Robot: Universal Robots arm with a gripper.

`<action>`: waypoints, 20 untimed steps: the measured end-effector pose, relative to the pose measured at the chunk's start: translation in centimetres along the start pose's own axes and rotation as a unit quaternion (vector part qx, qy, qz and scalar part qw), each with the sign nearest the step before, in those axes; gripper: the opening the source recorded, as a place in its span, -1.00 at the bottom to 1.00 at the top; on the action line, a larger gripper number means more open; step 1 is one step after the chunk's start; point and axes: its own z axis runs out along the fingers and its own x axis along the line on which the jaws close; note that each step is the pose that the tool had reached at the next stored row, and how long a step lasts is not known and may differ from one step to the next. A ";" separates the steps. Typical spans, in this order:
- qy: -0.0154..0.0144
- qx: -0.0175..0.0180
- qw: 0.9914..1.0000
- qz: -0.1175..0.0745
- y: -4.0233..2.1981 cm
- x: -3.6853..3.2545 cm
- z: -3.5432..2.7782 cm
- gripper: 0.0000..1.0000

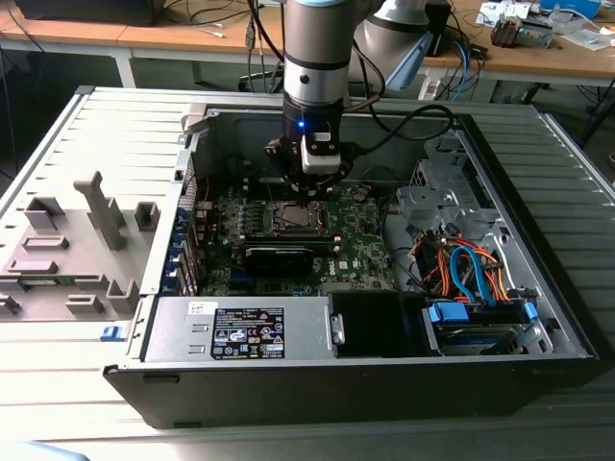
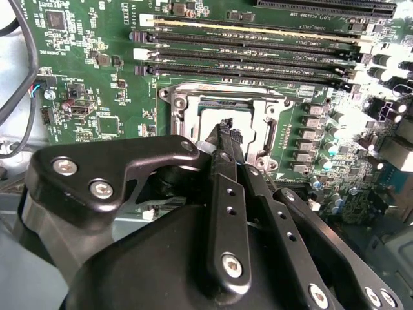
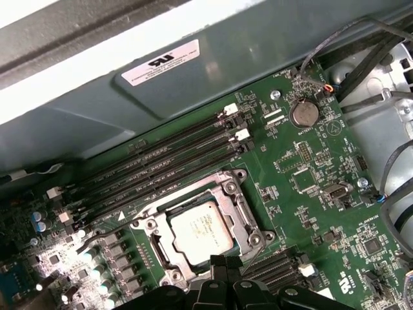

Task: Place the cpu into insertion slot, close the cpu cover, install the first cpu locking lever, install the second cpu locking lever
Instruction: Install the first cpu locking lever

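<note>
The gripper (image 2: 226, 129) has black, matte metal fingers (image 2: 227, 206) with round screw heads, and they narrow to thin tips that stand pressed together. Whether something very thin sits between them, I cannot say with certainty. Just under the tips and a little ahead of them is the insertion slot (image 1: 291, 219), with the cpu (image 3: 201, 231) lying flat inside it. The cpu is a small square with a pale, dull silvery top. The cpu cover (image 3: 240, 213), a thin shiny steel frame with a cut-out middle, lies down around the chip, and the tips partly hide its nearer edge in both wrist views. Beyond the socket from the gripper run four long, dark, narrow memory slots (image 3: 161, 161) on the green motherboard (image 3: 303, 194). Further away rises the smooth grey case wall (image 3: 258, 58). To one side of the gripper there is a round, flat coin battery (image 3: 304, 113), and a bundle of orange and blue cables (image 1: 471, 264) lies well apart.
</note>
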 end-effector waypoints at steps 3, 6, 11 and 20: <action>0.000 0.000 1.000 -0.003 0.00 0.00 0.00 -0.79; 0.000 0.000 1.000 -0.005 0.00 0.00 0.00 -0.79; 0.000 0.000 1.000 -0.008 0.00 0.00 0.00 -0.79; -0.001 0.000 1.000 -0.014 0.00 0.00 0.00 -0.79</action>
